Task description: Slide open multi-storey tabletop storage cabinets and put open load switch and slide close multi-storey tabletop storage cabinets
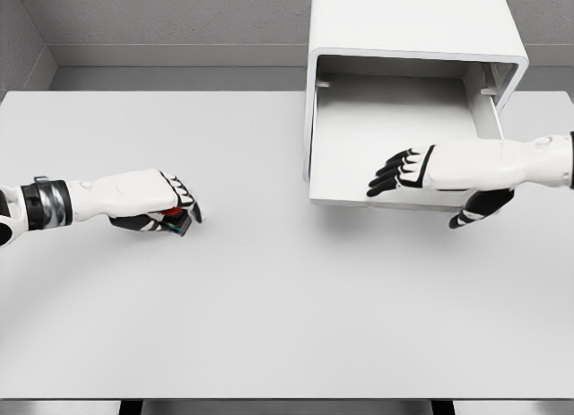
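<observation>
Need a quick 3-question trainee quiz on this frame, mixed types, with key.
1. True or false: the drawer of the cabinet is pulled out.
2. Which hand grips the load switch? A) left hand B) right hand C) neither
3. Fill in: the right hand's fingers are spread above the drawer's ____ edge.

Key: 1 true; 2 A; 3 front
</observation>
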You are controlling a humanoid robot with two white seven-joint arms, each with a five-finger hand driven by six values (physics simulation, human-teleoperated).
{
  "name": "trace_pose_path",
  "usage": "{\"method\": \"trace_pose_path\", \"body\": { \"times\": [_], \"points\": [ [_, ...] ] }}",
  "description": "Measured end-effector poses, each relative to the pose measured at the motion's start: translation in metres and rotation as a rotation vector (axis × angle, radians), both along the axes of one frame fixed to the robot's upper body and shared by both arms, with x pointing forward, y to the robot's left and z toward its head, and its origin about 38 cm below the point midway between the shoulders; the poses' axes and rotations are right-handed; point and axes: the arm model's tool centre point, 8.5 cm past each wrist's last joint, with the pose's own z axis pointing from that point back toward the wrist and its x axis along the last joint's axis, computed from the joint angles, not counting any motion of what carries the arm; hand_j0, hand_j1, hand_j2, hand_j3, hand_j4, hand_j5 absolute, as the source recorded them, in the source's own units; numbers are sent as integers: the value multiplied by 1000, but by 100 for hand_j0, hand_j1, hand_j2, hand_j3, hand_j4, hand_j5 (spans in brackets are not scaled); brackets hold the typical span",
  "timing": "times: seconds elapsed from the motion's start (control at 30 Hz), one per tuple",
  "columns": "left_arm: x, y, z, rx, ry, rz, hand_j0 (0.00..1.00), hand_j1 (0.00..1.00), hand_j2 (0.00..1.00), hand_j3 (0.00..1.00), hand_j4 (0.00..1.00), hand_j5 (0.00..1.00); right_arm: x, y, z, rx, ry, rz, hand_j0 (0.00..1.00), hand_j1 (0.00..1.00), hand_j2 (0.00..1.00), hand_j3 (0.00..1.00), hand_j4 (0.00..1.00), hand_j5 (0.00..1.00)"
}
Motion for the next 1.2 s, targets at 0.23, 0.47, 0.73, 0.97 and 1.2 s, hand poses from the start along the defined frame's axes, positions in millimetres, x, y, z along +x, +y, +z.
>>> {"method": "trace_pose_path", "body": {
  "times": [0.23, 0.47, 0.73, 0.97, 1.2],
  "points": [
    [-5, -6, 13, -39, -12, -28, 35, 35, 35, 35, 35, 35, -4, -15, 14, 90, 53, -46, 100, 100, 100, 100, 100, 100],
    [-15, -15, 72, -75, -108, -111, 35, 35, 35, 35, 35, 35, -5, -38, 46, 116, 8, -102, 100, 100, 100, 100, 100, 100],
    [-15, -38, 145, -113, -270, -209, 35, 35, 35, 35, 35, 35, -9, -61, 63, 94, -36, -160, 100, 100, 100, 100, 100, 100],
    [-15, -55, 181, -160, -341, -264, 35, 35, 35, 35, 35, 35, -11, -81, 74, 69, -62, -214, 100, 100, 100, 100, 100, 100],
    [-14, -87, 186, -227, -356, -331, 35, 35, 35, 35, 35, 35, -14, -99, 79, 47, -69, -265, 100, 100, 100, 100, 100, 100]
  ]
}}
